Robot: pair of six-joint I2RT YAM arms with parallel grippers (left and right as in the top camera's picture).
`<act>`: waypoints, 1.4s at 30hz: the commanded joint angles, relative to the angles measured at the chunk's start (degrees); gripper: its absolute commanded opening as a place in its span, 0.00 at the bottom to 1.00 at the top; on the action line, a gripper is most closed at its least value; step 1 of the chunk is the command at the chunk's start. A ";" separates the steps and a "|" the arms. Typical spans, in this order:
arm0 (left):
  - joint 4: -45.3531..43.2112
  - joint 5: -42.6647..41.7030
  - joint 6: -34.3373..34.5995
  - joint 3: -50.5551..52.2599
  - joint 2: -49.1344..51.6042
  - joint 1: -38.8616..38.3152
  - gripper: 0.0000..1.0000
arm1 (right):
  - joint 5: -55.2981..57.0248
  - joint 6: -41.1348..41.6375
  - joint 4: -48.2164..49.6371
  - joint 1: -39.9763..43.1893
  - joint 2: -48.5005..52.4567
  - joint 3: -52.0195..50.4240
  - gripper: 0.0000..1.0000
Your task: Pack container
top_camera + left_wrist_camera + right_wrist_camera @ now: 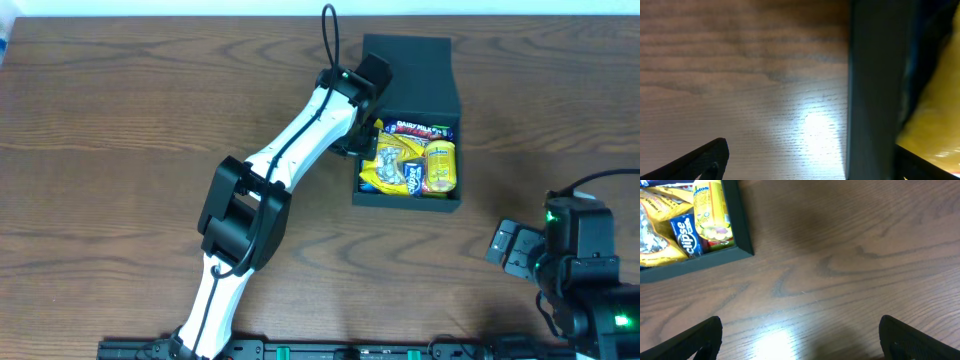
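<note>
The container (pixel 405 198), full of snacks (pixel 410 165), sits just right of centre, its lid (pixel 405 65) flopped open on the far side. The left gripper (pixel 812 157), spread wide, straddles its left wall (much nearer than the right gripper (pixel 800 337), likewise spread and empty).

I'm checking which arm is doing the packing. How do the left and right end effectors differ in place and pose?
The left end effector straddles the container wall, with one finger over the table and the other above the snacks. The right end effector hangs over bare table, apart from the container. The left arm reaches far out, while the right sits near the table's front edge. Both are open and empty.
</note>
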State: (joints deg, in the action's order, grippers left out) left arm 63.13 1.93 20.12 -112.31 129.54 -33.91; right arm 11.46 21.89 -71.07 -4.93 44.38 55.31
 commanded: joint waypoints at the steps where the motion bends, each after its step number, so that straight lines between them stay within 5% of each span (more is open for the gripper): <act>1: 0.24 1.27 1.33 0.55 0.61 0.11 0.95 | 0.98 0.37 0.00 0.46 -0.13 -0.28 0.99; 42: 12.02 11.91 6.23 0.57 0.61 5.05 0.95 | 1.01 0.37 0.15 0.46 -0.13 -0.28 0.99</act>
State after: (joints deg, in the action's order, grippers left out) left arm 74.08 9.93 25.54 -112.09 129.56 -29.65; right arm 11.46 21.89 -70.91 -4.93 44.38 55.31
